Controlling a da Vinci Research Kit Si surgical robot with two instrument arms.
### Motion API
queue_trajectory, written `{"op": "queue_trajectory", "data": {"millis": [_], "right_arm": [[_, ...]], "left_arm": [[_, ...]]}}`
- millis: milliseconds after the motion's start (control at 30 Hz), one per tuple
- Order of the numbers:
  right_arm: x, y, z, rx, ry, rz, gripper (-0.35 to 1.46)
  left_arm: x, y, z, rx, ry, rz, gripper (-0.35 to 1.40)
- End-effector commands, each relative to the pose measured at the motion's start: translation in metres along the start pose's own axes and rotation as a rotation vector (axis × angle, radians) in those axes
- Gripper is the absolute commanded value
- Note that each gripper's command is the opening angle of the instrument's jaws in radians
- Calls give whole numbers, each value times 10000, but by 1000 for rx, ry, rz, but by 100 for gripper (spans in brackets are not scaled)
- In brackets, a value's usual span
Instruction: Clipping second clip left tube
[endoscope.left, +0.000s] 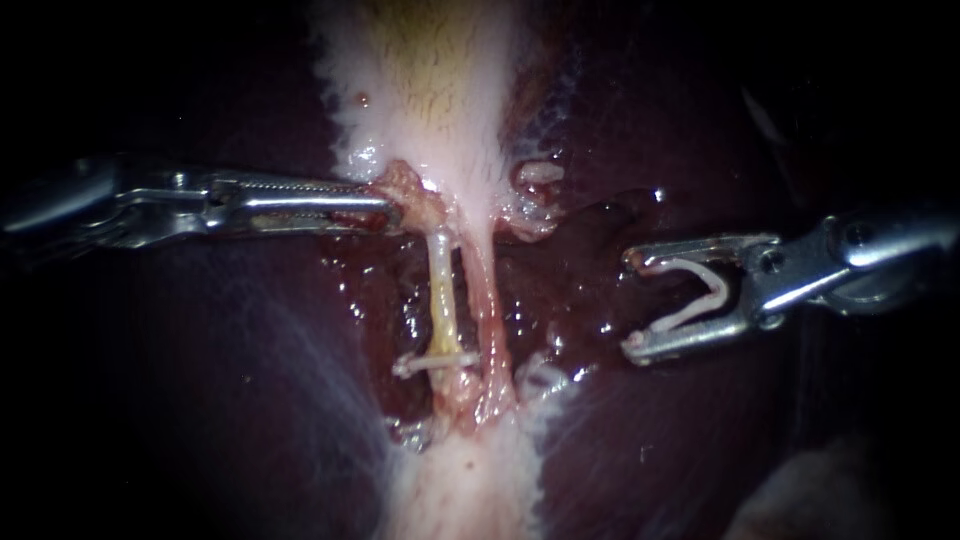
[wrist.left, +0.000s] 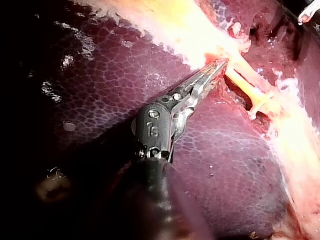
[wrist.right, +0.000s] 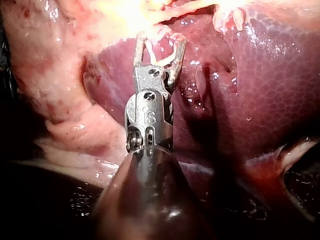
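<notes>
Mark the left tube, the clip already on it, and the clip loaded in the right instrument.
Left tube (endoscope.left: 441, 290): endoscope view, mid-length.
Applied clip (endoscope.left: 438, 360): endoscope view, its middle.
Loaded clip (endoscope.left: 718, 287): endoscope view, its bend.

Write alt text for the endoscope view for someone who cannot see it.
The right instrument holds an open white clip in its jaws, apart from the left tube, which already bears a shut clip. The left instrument grips tissue above it.
</notes>
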Motion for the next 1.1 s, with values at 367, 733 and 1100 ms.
{"op": "queue_trajectory", "data": {"millis": [367,733,1100], "right_arm": [[-1,-2,-1,1,0,-1,50],[4,-6,3,-2,0,1,50],[34,-19,54,83,8,60,50]], "left_arm": [[41,22,-64,3,8,-35,-35],[75,42,-102,13,48,-17,-35],[68,43,-97,19,50,-13,-35]]}}
